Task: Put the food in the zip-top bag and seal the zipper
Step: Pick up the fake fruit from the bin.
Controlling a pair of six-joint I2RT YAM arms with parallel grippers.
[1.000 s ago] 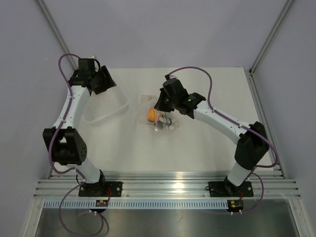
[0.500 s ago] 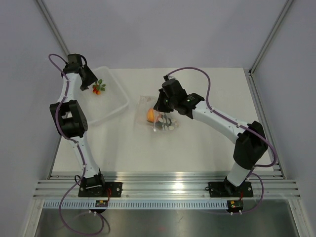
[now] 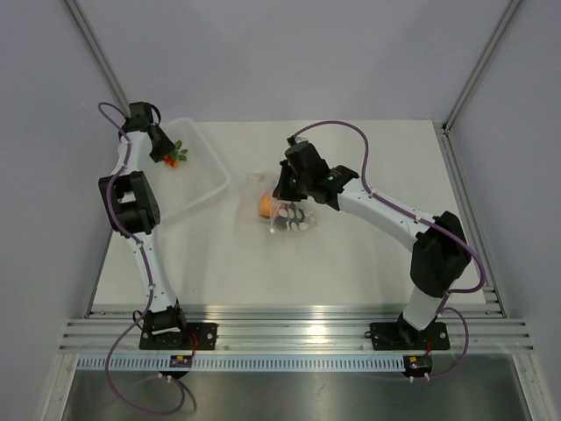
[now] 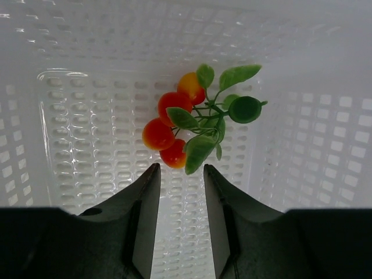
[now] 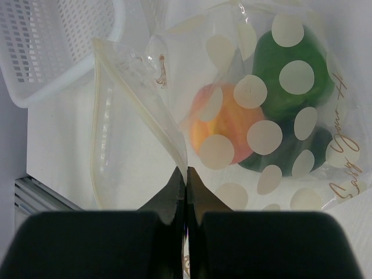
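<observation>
L gripper [image 4: 181, 168]: jaws apart, empty | red-and-green berry sprig [image 4: 195, 125] ahead of tips, in white perforated tray [image 4: 87, 116], far end | R gripper [image 5: 186, 172]: pinching clear dotted zip-top bag [image 5: 296, 77] mouth

Bright, even overhead light, soft shadows, sharp focus.

A white perforated tray [image 3: 200, 180] sits far left on the pale table [image 3: 351, 263], aluminium rails [image 3: 298, 333] along its near edge

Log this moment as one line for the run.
left gripper: open, near red-and-green piece in tray | right gripper: shut on zip-top bag mouth | bagged: peach, green lump | zipper: unsealed
</observation>
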